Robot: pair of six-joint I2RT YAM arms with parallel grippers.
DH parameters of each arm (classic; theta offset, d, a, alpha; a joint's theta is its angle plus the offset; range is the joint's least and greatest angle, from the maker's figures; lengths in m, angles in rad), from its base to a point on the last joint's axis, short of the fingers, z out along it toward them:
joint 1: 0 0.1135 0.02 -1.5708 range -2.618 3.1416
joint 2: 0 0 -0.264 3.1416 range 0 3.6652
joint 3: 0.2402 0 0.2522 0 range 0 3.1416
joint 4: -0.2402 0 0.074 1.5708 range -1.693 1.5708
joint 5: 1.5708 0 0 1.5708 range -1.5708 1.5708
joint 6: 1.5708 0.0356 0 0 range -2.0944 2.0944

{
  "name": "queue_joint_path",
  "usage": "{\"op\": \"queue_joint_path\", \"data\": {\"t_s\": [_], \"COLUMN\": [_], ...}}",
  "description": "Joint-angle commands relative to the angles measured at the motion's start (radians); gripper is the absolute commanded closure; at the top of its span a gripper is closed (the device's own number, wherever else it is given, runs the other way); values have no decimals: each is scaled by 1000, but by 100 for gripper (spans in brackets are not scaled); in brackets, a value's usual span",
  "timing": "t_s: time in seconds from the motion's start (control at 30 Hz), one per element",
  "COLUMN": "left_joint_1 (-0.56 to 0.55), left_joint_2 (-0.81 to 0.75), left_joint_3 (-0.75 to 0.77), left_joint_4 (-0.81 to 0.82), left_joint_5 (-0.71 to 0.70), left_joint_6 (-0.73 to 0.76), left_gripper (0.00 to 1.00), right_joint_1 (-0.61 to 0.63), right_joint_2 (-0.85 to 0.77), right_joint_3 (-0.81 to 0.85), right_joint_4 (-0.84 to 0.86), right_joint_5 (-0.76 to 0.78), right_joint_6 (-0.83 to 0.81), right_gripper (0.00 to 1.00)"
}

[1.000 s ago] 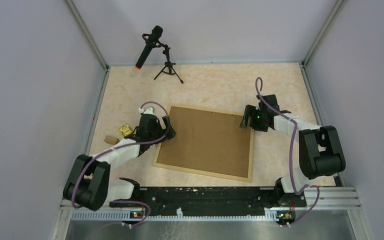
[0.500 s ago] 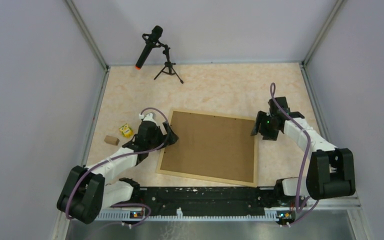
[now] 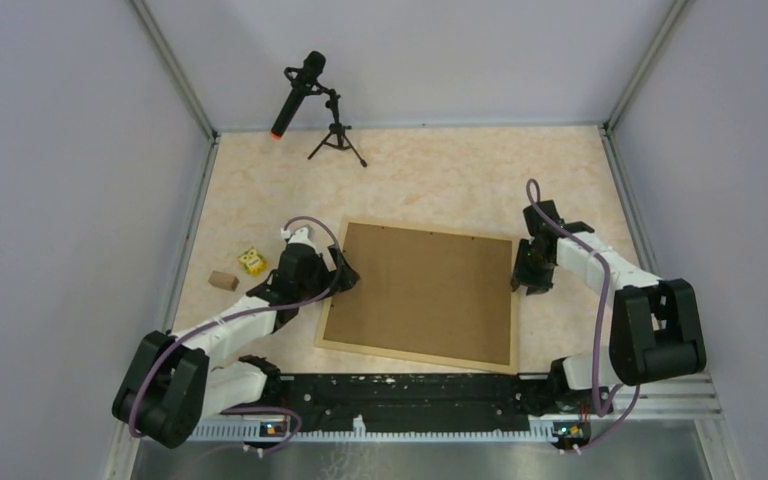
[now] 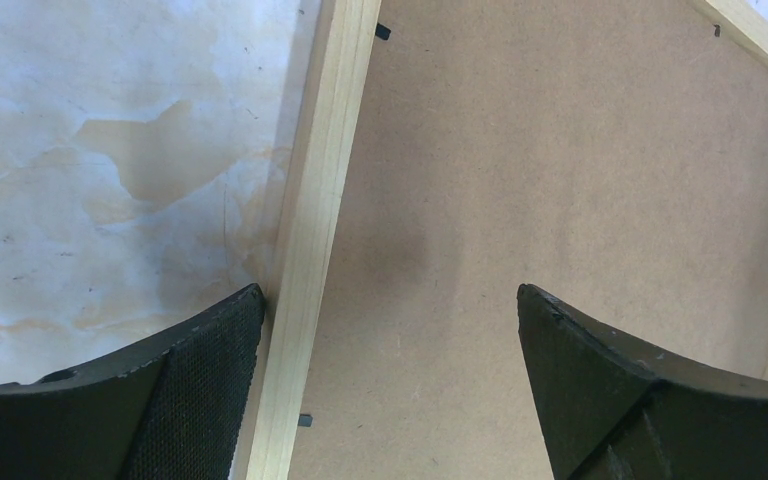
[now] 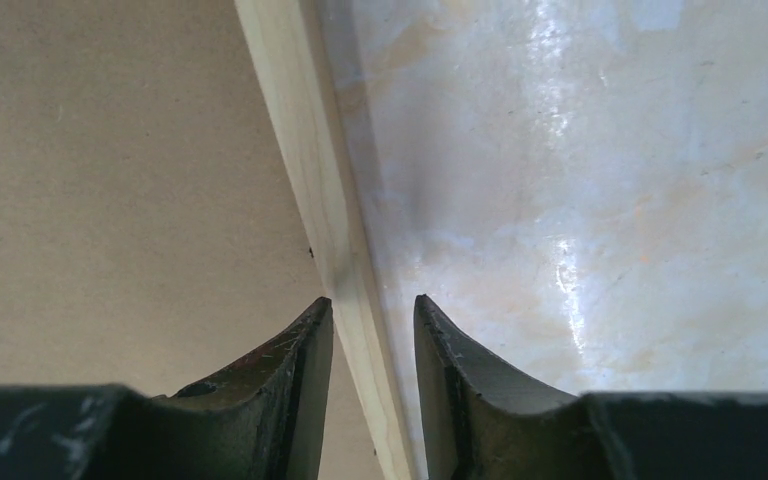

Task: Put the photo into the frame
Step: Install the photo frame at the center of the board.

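Observation:
The frame point(image 3: 331, 305) lies flat on the marble table, back side up, with the brown backing board point(image 3: 425, 290) filling it. The photo is not in view. My left gripper point(image 3: 343, 272) is open and straddles the frame's left rail point(image 4: 315, 200), one finger on the table side and one over the board. My right gripper point(image 3: 526, 280) is at the right rail point(image 5: 310, 150), its jaws narrowly apart. The rail runs between the two fingers, close against the left finger point(image 5: 295, 370), with a strip of table showing beside the other.
A microphone point(image 3: 298, 88) on a small tripod stands at the back left. A small yellow object point(image 3: 252, 261) and a brown block point(image 3: 223, 280) lie left of the frame. Enclosure walls bound the table on three sides.
The frame has shifted a little to the right and squared up. My right gripper swung out to the right, then came back onto the right rail. My left gripper followed the left rail.

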Motion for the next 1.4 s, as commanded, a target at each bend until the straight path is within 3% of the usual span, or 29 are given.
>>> {"op": "queue_joint_path", "data": {"t_s": [0.0, 1.03, 1.37], "left_joint_1": [-7, -5, -5], "left_joint_2": [-8, 8, 16], "left_joint_3": [-18, -13, -12], "left_joint_4": [10, 16, 22], "left_joint_5": [11, 21, 26], "left_joint_6": [-20, -16, -12], "left_gripper": [2, 2, 2], "right_joint_1": [3, 4, 3], "right_joint_2": [3, 115, 231], "right_joint_3": [15, -1, 19], "right_joint_4": [15, 117, 137], "right_joint_5": [80, 33, 28], "right_joint_6": [15, -18, -42], "right_gripper": [65, 67, 67]}}
